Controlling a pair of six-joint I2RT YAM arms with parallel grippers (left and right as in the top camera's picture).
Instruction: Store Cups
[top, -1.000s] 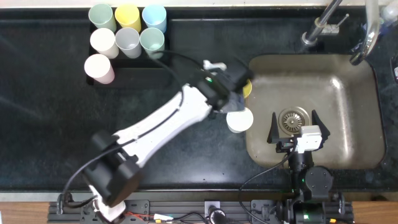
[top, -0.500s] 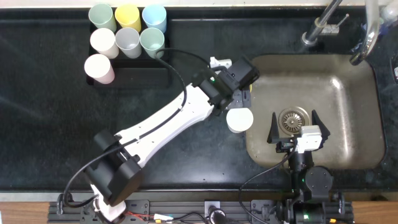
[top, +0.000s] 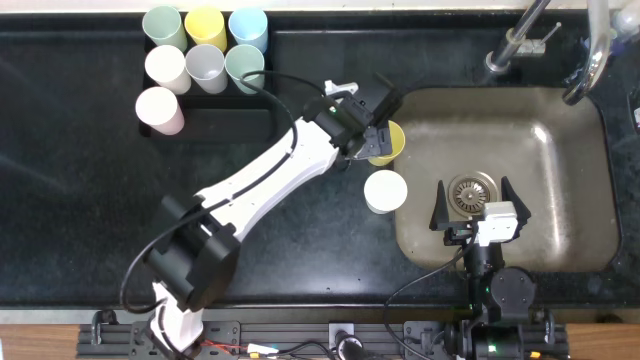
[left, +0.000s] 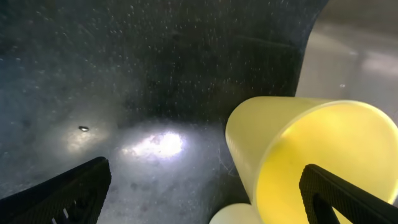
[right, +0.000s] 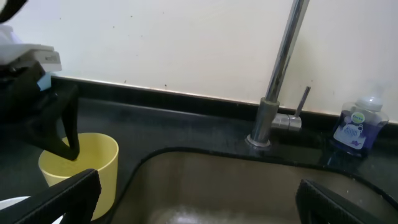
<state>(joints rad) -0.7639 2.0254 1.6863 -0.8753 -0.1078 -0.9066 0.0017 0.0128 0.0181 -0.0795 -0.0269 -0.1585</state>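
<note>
Yellow cup (top: 388, 143) stands upright on the counter (top: 100, 220) at the left rim of the sink (top: 560, 150), near a white cup (top: 385, 191). The left gripper (top: 378, 132) is spread apart, straddling the yellow cup's wall.

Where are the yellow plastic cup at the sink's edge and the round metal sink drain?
yellow plastic cup (top: 392, 147), top view, visible inner wall
round metal sink drain (top: 471, 192), top view, its centre
</note>
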